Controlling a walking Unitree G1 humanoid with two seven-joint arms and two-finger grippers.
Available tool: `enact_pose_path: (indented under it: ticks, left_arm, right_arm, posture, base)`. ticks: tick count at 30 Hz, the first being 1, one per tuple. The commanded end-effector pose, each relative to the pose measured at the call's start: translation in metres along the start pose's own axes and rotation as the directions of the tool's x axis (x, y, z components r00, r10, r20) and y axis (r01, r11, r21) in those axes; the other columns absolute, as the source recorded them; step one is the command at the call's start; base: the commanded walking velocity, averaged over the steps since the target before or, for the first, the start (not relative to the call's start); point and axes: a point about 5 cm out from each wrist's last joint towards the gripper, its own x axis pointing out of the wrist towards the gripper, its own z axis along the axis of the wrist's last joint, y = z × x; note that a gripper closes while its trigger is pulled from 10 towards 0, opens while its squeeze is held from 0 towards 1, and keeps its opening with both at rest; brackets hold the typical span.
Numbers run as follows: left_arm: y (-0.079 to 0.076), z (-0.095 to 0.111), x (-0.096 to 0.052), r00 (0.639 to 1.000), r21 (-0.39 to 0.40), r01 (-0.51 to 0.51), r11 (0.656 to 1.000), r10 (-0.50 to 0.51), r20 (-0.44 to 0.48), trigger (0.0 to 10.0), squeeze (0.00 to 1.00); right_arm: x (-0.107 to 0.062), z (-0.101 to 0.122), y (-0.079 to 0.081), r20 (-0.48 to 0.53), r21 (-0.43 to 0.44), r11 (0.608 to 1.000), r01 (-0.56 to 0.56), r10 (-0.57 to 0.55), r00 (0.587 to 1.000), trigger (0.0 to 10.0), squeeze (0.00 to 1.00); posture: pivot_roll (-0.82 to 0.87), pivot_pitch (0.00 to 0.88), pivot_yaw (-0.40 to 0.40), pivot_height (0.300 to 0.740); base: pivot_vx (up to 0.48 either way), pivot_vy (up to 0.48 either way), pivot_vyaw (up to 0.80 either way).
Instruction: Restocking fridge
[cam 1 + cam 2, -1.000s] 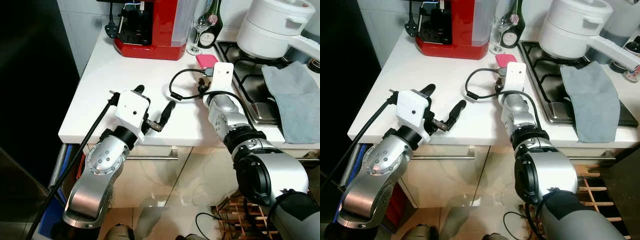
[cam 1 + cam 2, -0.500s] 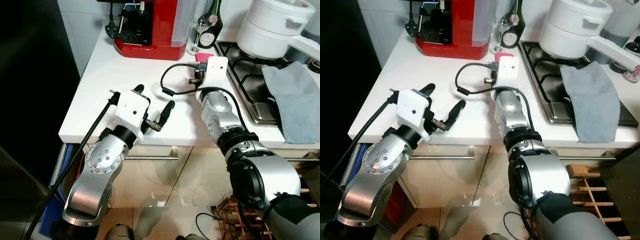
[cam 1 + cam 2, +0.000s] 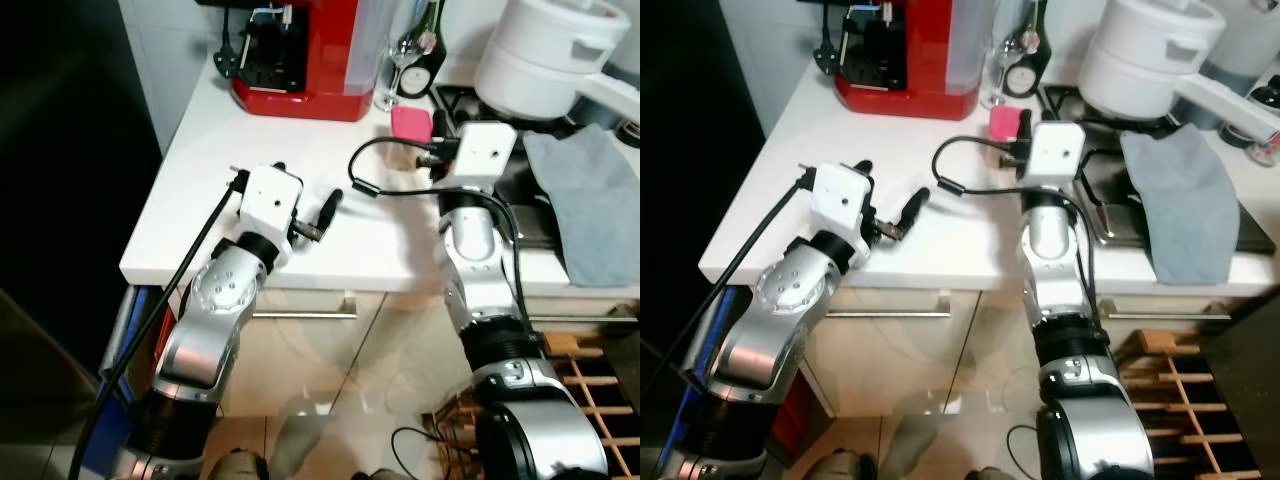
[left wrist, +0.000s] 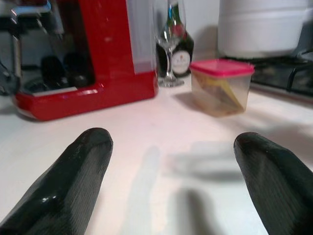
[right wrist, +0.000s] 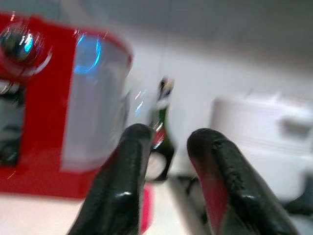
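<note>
A small clear container with a pink lid [image 3: 412, 122] stands on the white counter [image 3: 200, 200] beside the hob. It appears ahead of my left gripper [image 4: 173, 147] as the container [image 4: 222, 85], with something yellowish inside. My left gripper [image 3: 305, 188] hovers low over the counter, open and empty, some way left of the container. My right gripper [image 5: 168, 161] is raised just right of and above the container. Its fingers [image 5: 122, 186] stand a little apart with nothing between them, and the pink lid [image 5: 145, 210] peeks out below them.
A red coffee machine [image 3: 300, 50], a wine glass [image 3: 393, 60] and a dark bottle [image 3: 425, 45] line the back of the counter. A white pot [image 3: 550, 50] sits on the gas hob, with a grey cloth [image 3: 590, 200] draped at its right. Dark space lies left of the counter.
My right arm swung left, then back right and rose, so its wrist now sits higher by the hob's edge. The left gripper stays open over the counter. The view shifted slightly.
</note>
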Motion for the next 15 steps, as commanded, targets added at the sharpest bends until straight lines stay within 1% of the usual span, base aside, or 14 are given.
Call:
enact_pose_path:
  ticks: [1, 2, 3, 4, 5, 6, 7, 9, 11, 12, 13, 15]
  left_arm:
    - [0.000, 0.000, 0.008, 1.000, 0.006, -0.005, 1.000, 0.005, 0.004, 10.0, 0.00]
    - [0.004, 0.004, 0.018, 0.999, 0.022, -0.020, 1.000, 0.019, 0.029, 10.0, 0.00]
    - [0.007, 0.007, 0.021, 0.999, 0.029, -0.029, 0.999, 0.027, 0.040, 10.0, 0.00]
    - [0.007, 0.007, 0.021, 0.999, 0.029, -0.029, 0.999, 0.027, 0.040, 10.0, 0.00]
    - [0.012, 0.010, 0.027, 0.997, 0.039, -0.049, 0.998, 0.047, 0.053, 10.0, 0.00]
    - [0.014, 0.011, 0.029, 0.997, 0.042, -0.059, 0.997, 0.056, 0.059, 10.0, 0.00]
    - [0.014, 0.011, 0.029, 0.997, 0.042, -0.059, 0.997, 0.056, 0.059, 10.0, 0.00]
    - [0.018, 0.013, 0.032, 0.995, 0.042, -0.071, 0.997, 0.068, 0.070, 10.0, 0.00]
    - [0.018, 0.015, 0.035, 0.994, 0.043, -0.070, 0.997, 0.066, 0.087, 10.0, 0.00]
    - [0.018, 0.015, 0.035, 0.994, 0.043, -0.070, 0.997, 0.066, 0.087, 10.0, 0.00]
    - [0.019, 0.016, 0.040, 0.993, 0.049, -0.069, 0.996, 0.063, 0.103, 10.0, 0.00]
    - [0.019, 0.018, 0.045, 0.992, 0.045, -0.071, 0.996, 0.065, 0.112, 10.0, 0.00]
  right_arm:
    - [0.000, 0.008, -0.006, 0.045, -0.033, 0.999, 0.009, -0.007, 0.999, 10.0, 1.00]
    - [-0.014, 0.008, -0.012, 0.050, -0.057, 0.998, 0.004, -0.001, 0.999, 10.0, 1.00]
    - [-0.021, 0.005, -0.015, 0.033, -0.066, 0.998, -0.001, 0.003, 0.999, 10.0, 1.00]
    - [-0.021, 0.005, -0.015, 0.033, -0.066, 0.998, -0.001, 0.003, 0.999, 10.0, 1.00]
    - [-0.033, -0.002, -0.020, -0.007, -0.082, 0.997, -0.006, 0.006, 1.000, 10.0, 1.00]
    - [-0.039, -0.005, -0.022, -0.023, -0.090, 0.996, -0.007, 0.005, 1.000, 10.0, 1.00]
    - [-0.039, -0.005, -0.022, -0.023, -0.090, 0.996, -0.007, 0.005, 1.000, 10.0, 1.00]
    - [-0.048, -0.009, -0.024, -0.048, -0.101, 0.995, -0.007, 0.002, 0.999, 10.0, 1.00]
    - [-0.056, -0.010, -0.024, -0.065, -0.110, 0.994, -0.006, -0.002, 0.998, 10.0, 1.00]
    - [-0.056, -0.010, -0.024, -0.065, -0.110, 0.994, -0.006, -0.002, 0.998, 10.0, 1.00]
    - [-0.061, -0.011, -0.024, -0.096, -0.117, 0.993, -0.002, -0.010, 0.995, 10.0, 1.00]
    - [-0.062, -0.012, -0.025, -0.115, -0.118, 0.993, -0.002, -0.012, 0.993, 10.0, 1.00]
  posture:
    - [0.01, 0.000, -0.046, 0.740]
    - [0.00, 0.000, -0.041, 0.740]
    - [-0.01, 0.000, -0.038, 0.740]
    - [-0.01, 0.000, -0.038, 0.740]
    - [-0.02, 0.000, -0.027, 0.740]
    - [-0.02, 0.000, -0.027, 0.740]
    - [-0.02, 0.000, -0.027, 0.740]
    - [-0.03, 0.000, -0.014, 0.740]
    - [-0.04, 0.000, -0.005, 0.740]
    - [-0.04, 0.000, -0.005, 0.740]
    - [-0.05, 0.000, 0.004, 0.740]
    - [-0.05, 0.000, 0.006, 0.740]
  base:
    - [0.000, 0.000, 0.00]
    - [0.000, 0.000, 0.00]
    - [0.000, 0.000, 0.00]
    - [0.000, 0.000, 0.00]
    - [0.000, 0.000, 0.00]
    - [0.000, 0.000, 0.00]
    - [0.000, 0.000, 0.00]
    - [0.000, 0.000, 0.00]
    - [0.000, 0.000, 0.00]
    - [0.000, 0.000, 0.00]
    - [0.000, 0.000, -0.80]
    - [0.000, 0.000, -0.72]
